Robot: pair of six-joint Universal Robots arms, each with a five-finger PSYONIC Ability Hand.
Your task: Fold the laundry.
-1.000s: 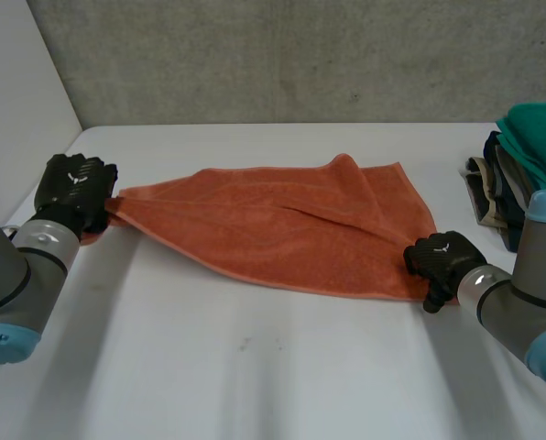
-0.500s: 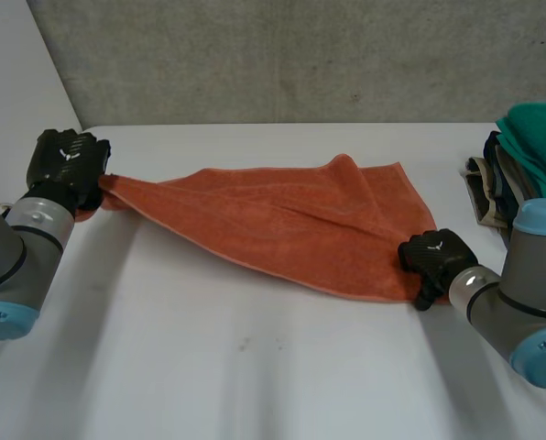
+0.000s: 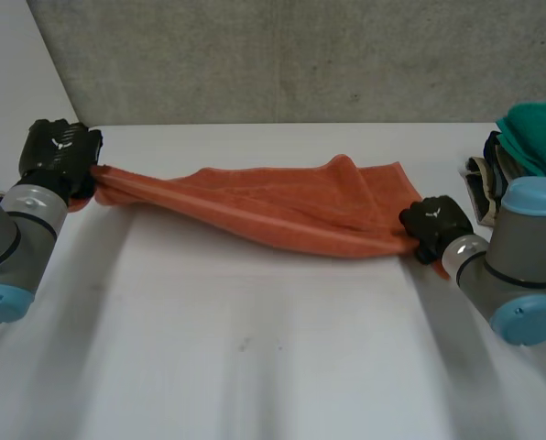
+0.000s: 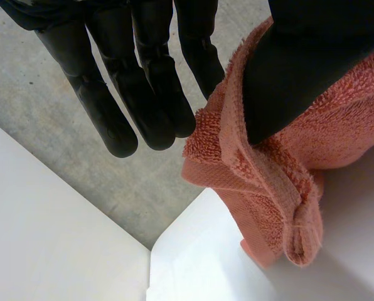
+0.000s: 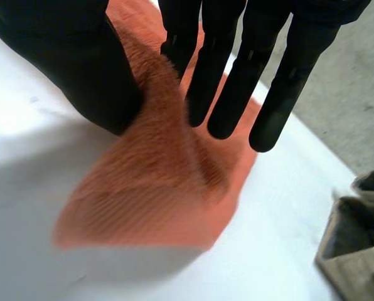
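Observation:
An orange towel hangs stretched between my two hands, its far edge lying on the white table. My left hand holds the towel's left corner. In the left wrist view the thumb pinches the towel against a finger, and the other fingers stay straight. At the towel's near right corner, my right hand has taken hold. In the right wrist view the towel runs up between the thumb and the fingers.
A pile of folded clothes, teal on top with dark and beige pieces below, sits at the table's right edge; a beige piece lies close beyond my right hand. A grey wall runs behind the table.
My right hand has closed on the near right corner and slid it towards the back. My left hand has drawn its corner left and back, so the towel now hangs taut.

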